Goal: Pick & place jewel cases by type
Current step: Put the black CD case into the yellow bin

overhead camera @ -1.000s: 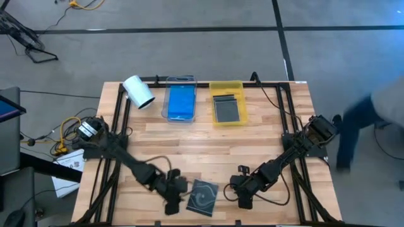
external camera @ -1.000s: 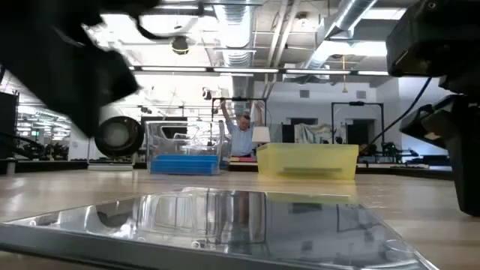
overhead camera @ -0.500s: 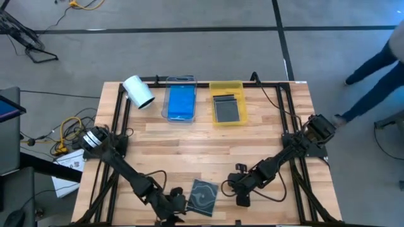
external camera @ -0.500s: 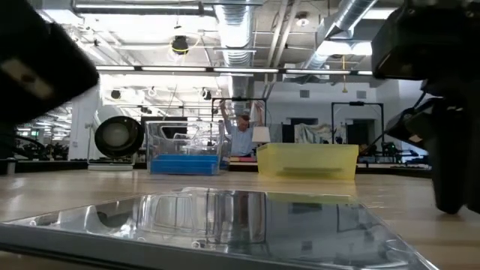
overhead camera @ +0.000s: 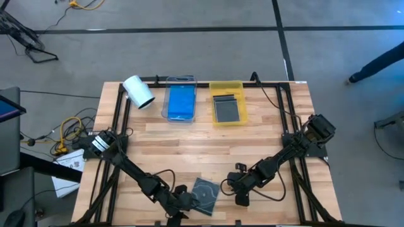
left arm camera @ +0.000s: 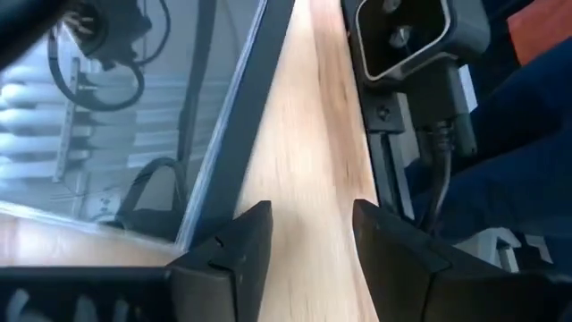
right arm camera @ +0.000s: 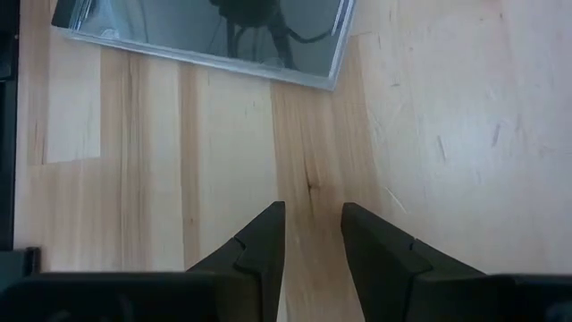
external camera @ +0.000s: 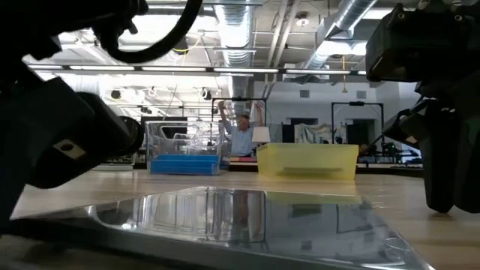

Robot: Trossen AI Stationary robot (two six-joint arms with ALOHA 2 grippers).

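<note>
Overhead, light wooden slat table (overhead camera: 208, 148) on grey floor; dark grey square jewel case (overhead camera: 206, 193) touches the parted left gripper (overhead camera: 183, 200); right gripper (overhead camera: 240, 196) beside, parted, empty.

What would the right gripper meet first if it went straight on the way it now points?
Probably the wooden table. The right gripper, its fingers apart and empty, points steeply down at bare wood, short of the jewel case.
</note>
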